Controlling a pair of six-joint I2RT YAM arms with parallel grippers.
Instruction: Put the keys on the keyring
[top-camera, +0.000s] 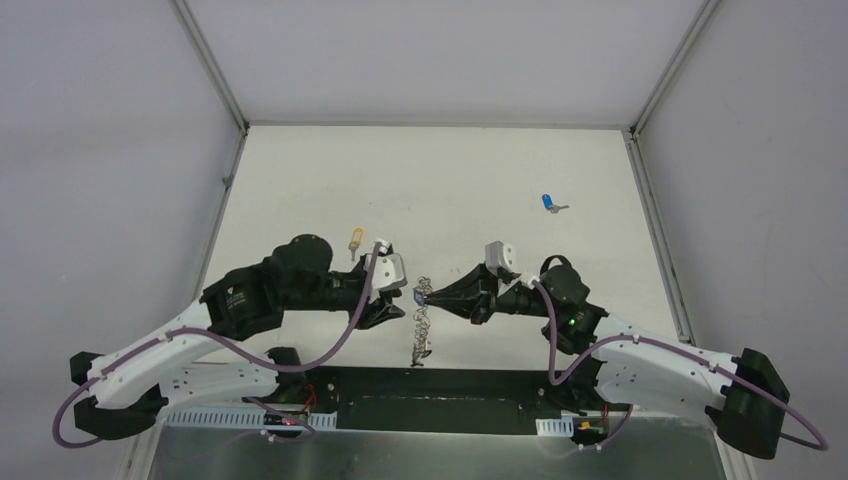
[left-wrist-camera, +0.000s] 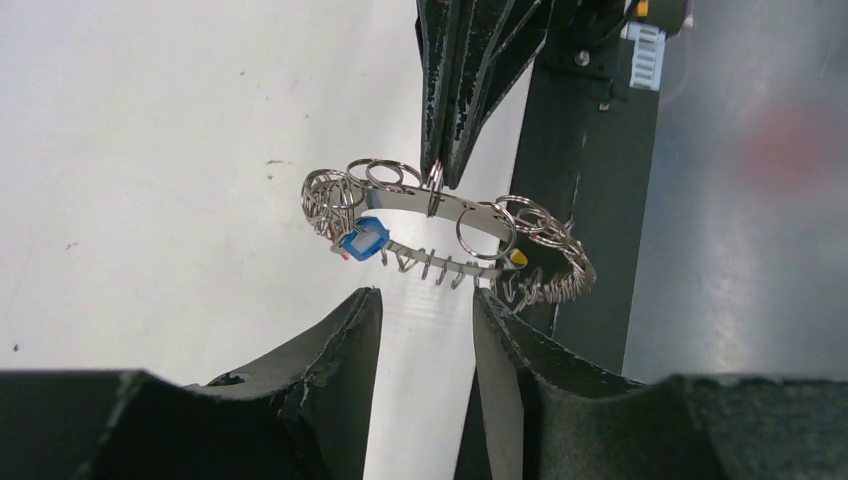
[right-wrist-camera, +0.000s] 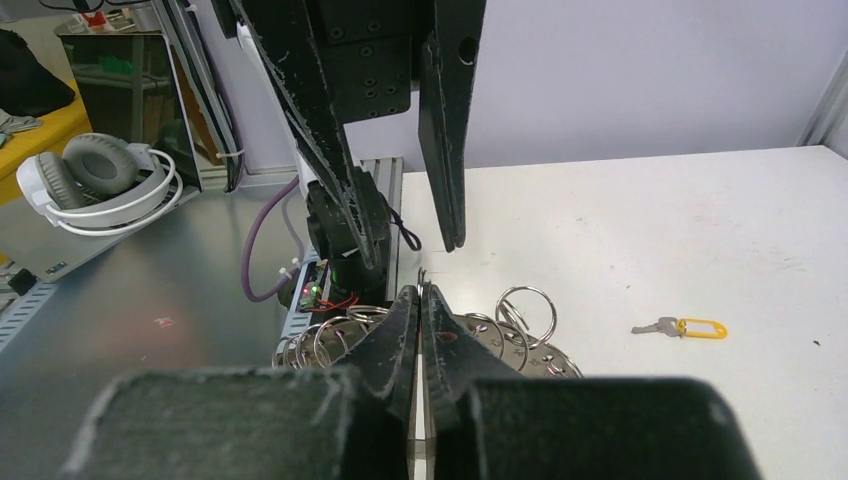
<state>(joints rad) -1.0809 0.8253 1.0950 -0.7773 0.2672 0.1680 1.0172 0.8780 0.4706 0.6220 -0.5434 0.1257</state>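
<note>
Keyring (top-camera: 421, 325) near centre of worktop (top-camera: 450, 170), between left claw (top-camera: 398, 308) and right claw (top-camera: 428, 293); left key (top-camera: 354, 241) behind left claw; right key (top-camera: 550, 204) far right, well apart.

Your left tool (left-wrist-camera: 425, 298) stands parted below the keyring (left-wrist-camera: 480, 212), which the right tool (left-wrist-camera: 438, 178) pinches; a blue key (left-wrist-camera: 363, 240) and maybe a yellow key (left-wrist-camera: 517, 258) hang there.

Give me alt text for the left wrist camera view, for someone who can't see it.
The right gripper enters from the top, shut on the keyring, which hangs above the white table with a blue-headed key at its left end. The left gripper sits open just below, touching nothing.
</note>
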